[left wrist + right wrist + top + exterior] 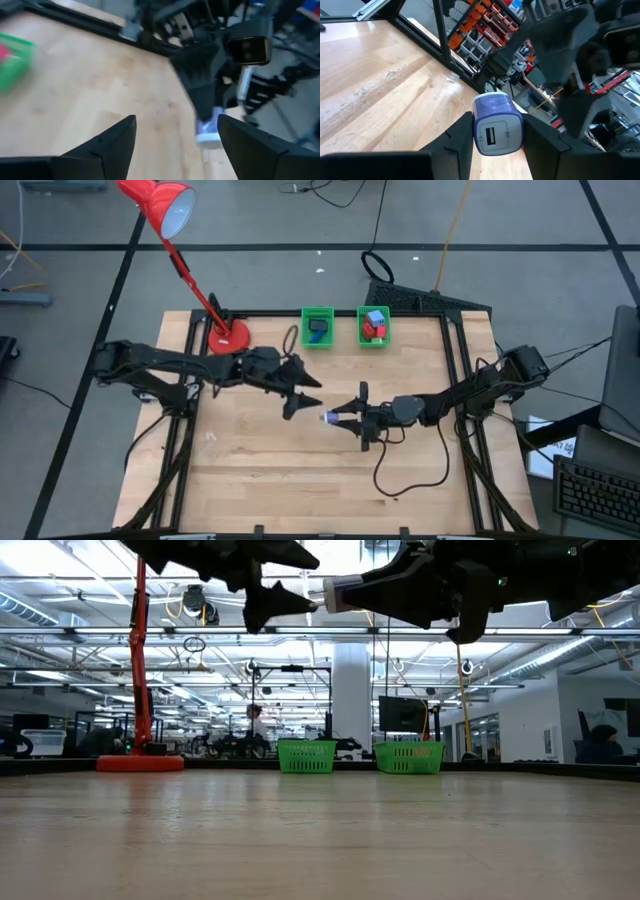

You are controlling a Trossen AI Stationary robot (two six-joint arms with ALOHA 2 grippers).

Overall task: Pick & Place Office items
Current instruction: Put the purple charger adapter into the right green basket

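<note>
Over on the left the red desk lamp (170,220) leans in from its base at the far corner of the table (260,480). The left arm reaches toward the middle, and its tool (312,392) stands wide — in its own wrist view the two dark fingers (112,142) are spread apart with nothing between them, and they point straight at the right arm's tip.

Just beyond it, well clear of the tabletop, hangs the piece that matters: a small pale blue cube with a USB socket on its face — a plug-in charger block (496,125) by the look of it. It is pinched in the right tool (337,418), whose jaws sit narrow against its two sides, the socket face turned back toward the right wrist. Seen from above, the cube (328,417) juts out of the right tool toward the left one, so the two tips nearly meet in mid-air; the left tool is just beside the cube but not touching it.

I'd judge the cube belongs to the right arm for now. The two green mesh baskets (318,327) sit at the far edge, well apart from both tools; the right-hand basket (374,327) lies nearer the right arm, so the carry is away and across.
</note>
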